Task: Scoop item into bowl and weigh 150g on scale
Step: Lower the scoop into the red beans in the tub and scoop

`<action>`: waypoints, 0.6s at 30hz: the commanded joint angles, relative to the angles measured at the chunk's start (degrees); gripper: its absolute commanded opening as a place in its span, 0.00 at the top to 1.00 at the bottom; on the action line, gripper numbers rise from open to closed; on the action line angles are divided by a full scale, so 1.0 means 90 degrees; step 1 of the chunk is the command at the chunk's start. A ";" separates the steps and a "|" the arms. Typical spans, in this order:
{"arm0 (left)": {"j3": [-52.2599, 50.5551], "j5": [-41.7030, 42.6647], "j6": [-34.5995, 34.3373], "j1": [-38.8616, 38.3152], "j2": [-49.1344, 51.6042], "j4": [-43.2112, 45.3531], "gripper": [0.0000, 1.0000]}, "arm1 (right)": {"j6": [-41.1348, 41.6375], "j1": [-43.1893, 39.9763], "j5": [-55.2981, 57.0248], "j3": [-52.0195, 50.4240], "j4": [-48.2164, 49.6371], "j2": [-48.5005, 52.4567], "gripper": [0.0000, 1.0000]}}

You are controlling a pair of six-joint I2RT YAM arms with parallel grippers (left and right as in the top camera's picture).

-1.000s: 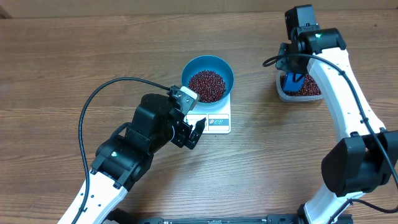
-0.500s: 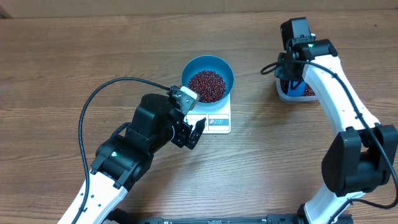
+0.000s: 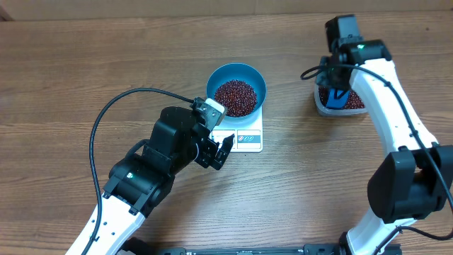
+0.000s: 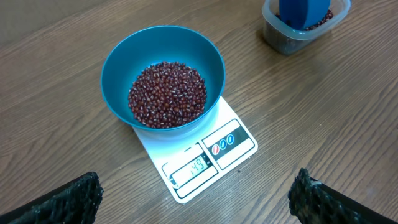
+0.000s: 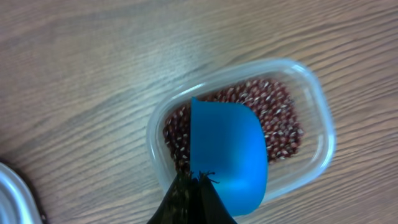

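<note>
My left tool hangs wide open just beside the left edge of the scale, which carries the blue bowl of beans. Well to the right, my right tool is clenched on the blue scoop, over more beans in the clear tub.

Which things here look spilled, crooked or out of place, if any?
Nothing stands out. The beans lie inside the bowl, upright on the scale; the rest are in the tub under the scoop. No loose beans show on the table.
</note>
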 commanded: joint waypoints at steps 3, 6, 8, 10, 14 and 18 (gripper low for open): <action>-0.0034 0.0005 -0.0041 0.0012 0.0027 0.0005 0.01 | -0.0007 -0.0374 -0.0121 0.0644 -0.0335 -0.0102 0.96; -0.0034 0.0002 -0.0041 0.0012 0.0027 0.0005 0.01 | -0.0010 -0.0583 -0.0410 0.0685 -0.0486 -0.0102 0.96; -0.0034 0.0002 -0.0041 0.0012 0.0027 0.0005 0.01 | -0.0017 -0.0712 -0.0697 0.0685 -0.0544 -0.0102 0.96; -0.0034 0.0005 -0.0041 0.0012 0.0027 0.0005 0.01 | -0.0233 -0.0850 -0.1180 0.0685 -0.0544 -0.0114 0.96; -0.0034 0.0005 -0.0041 0.0012 0.0027 0.0005 0.00 | -0.0561 -0.1066 -0.1974 0.0685 -0.0466 -0.0199 0.96; -0.0034 0.0002 -0.0041 0.0012 0.0027 0.0005 0.00 | -0.1241 -0.1275 -0.2837 0.0699 -0.0313 -0.0435 0.96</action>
